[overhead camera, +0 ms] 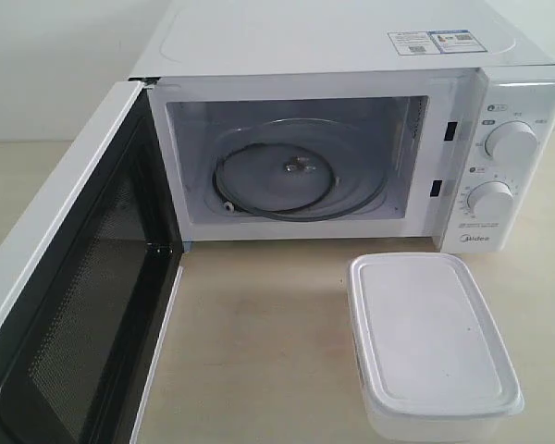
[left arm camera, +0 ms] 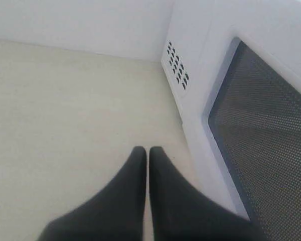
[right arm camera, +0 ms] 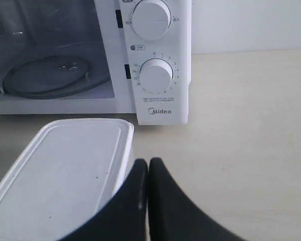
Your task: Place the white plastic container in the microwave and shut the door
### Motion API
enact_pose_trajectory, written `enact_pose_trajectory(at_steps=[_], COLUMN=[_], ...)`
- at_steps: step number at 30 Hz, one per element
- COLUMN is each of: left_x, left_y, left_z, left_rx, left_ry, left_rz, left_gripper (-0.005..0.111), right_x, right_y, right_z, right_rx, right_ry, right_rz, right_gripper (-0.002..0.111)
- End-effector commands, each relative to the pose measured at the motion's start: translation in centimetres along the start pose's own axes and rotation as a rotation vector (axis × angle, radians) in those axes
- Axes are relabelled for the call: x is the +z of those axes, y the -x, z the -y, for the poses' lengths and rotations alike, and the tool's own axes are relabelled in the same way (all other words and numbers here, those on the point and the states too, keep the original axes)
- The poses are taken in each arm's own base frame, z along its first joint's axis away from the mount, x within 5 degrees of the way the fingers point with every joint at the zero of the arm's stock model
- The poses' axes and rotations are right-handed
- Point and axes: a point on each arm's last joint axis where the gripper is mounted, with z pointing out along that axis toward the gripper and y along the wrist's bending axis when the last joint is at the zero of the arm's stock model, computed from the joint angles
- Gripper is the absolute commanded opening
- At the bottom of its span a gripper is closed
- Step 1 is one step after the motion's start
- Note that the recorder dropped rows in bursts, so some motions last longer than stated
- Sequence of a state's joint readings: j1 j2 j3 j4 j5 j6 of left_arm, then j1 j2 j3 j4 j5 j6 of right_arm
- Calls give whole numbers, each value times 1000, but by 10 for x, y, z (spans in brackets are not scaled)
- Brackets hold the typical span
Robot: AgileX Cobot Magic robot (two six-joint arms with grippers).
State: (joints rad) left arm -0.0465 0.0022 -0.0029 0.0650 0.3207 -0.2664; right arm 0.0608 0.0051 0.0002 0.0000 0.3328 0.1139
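left fingers (left arm camera: 130,201) near door (left arm camera: 261,130), outer face

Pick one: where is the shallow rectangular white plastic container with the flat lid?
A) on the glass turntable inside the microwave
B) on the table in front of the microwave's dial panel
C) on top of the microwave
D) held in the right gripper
B: the white plastic container rests on the beige table, in front of the two round dials of the white microwave and outside its cavity, whose door is open.
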Motion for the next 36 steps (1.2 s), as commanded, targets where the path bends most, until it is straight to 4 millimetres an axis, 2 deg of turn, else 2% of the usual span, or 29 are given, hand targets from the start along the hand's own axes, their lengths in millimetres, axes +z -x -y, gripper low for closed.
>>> enact_pose_trajectory(at_steps=[1,7,13,17,20,22,23,25,27,29,31,36], left_x=[0,0,0,0,0,0,0,0,0,0,0,0], left_y=[0,0,0,0,0,0,0,0,0,0,0,0], left_z=[0,0,0,0,0,0,0,0,0,0,0,0], left_rx=[-6,-6,-6,-6,-6,-6,-6,-6,-6,-6,-6,-6], left_ry=[-1,-1,-1,-1,-1,-1,-1,-1,-1,-1,-1,-1], left_rz=[5,5,5,5,5,5,5,5,5,5,5,5], left_gripper=[4,4,4,4,4,4,4,4,4,4,4,4], right_x=[0,-2,-14,-29,-60,-74,-79,-94,-92,-80,-64,-33], right_y=[1,18,48,66,85,94,104,141,173,195,210,212], right_z=[0,-2,-5,-8,-10,-9,-10,-13,-19,-22,-25,-26], right_rx=[-6,-87,-50,-18,71,148,166,189,152,128,126,81], right_ry=[-6,7,47,84,192,248,249,227,171,123,86,37], right_rz=[17,204,563,809,1199,1327,1324,1198,956,693,441,143], right_gripper=[0,0,0,0,0,0,0,0,0,0,0,0])
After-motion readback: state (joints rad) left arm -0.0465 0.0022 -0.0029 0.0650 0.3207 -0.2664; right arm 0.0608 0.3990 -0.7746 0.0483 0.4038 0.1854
